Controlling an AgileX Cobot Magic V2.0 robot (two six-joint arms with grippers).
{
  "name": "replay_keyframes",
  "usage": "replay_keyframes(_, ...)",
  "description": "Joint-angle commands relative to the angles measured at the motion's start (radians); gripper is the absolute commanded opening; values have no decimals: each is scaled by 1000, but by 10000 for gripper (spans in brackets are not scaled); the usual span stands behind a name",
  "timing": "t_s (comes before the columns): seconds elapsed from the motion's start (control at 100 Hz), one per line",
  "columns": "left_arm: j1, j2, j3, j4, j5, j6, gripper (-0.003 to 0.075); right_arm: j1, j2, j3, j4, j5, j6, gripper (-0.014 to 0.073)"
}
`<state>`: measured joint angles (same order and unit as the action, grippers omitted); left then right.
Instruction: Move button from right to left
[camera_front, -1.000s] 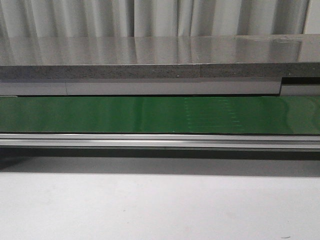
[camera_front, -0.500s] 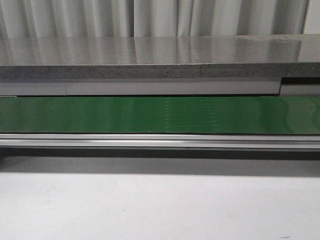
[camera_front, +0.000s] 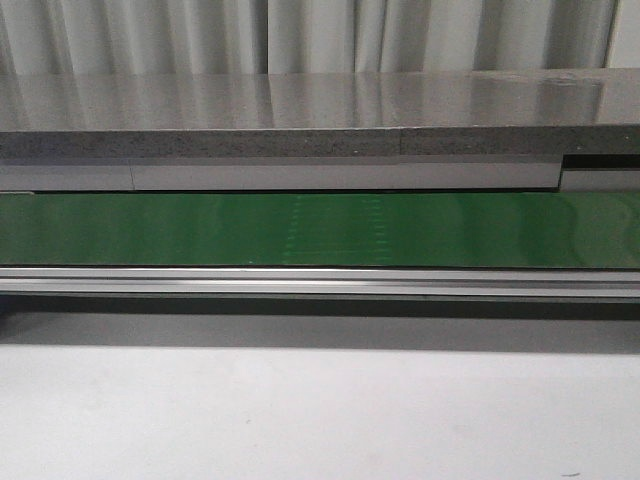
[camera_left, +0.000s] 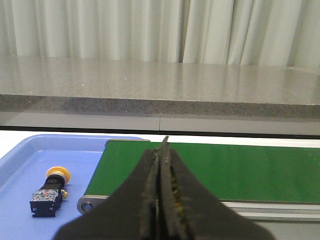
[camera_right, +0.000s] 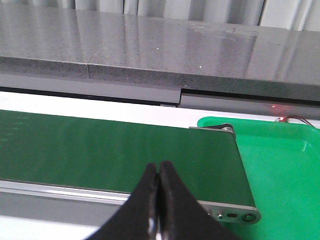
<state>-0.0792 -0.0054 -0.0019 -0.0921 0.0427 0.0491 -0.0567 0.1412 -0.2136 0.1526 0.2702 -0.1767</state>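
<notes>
Button (camera_left: 50, 186) is lying in the blue tray (camera_left: 20, 165) beside the green belt (camera_left: 240, 172), seemingly already delivered. Both the left hand (camera_left: 159, 200) and right hand (camera_right: 158, 192) are sitting closed, gripping nothing, probably waiting for another piece.

Green conveyor belt (camera_front: 320, 230), speckled grey counter (camera_front: 300, 115), blue tray (camera_left: 20, 170), green tray (camera_right: 280, 165), yellow-orange cap and black body on button (camera_left: 50, 192), black grippers.

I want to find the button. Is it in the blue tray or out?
In. The button lies on its side inside the blue tray, beside the green belt's end.
</notes>
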Motion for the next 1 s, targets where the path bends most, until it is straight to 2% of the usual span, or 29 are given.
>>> replay_keyframes(0.0, -4, -31, 45, 0, -74, -11, -20, 0, 8, -26, 1, -78, -4, -67)
replay_keyframes(0.67, -4, -31, 45, 0, -74, -11, -20, -3, 8, -18, -21, -110, -4, -67)
replay_keyframes(0.8, -4, -31, 45, 0, -74, -11, -20, -3, 3, 58, -60, -270, 15, -67)
replay_keyframes(0.9, -4, -31, 45, 0, -74, -11, -20, -3, -27, 153, -153, -429, 119, -67)
replay_keyframes(0.99, -4, -31, 45, 0, -74, -11, -20, -3, -75, 218, -241, -450, 228, -67)
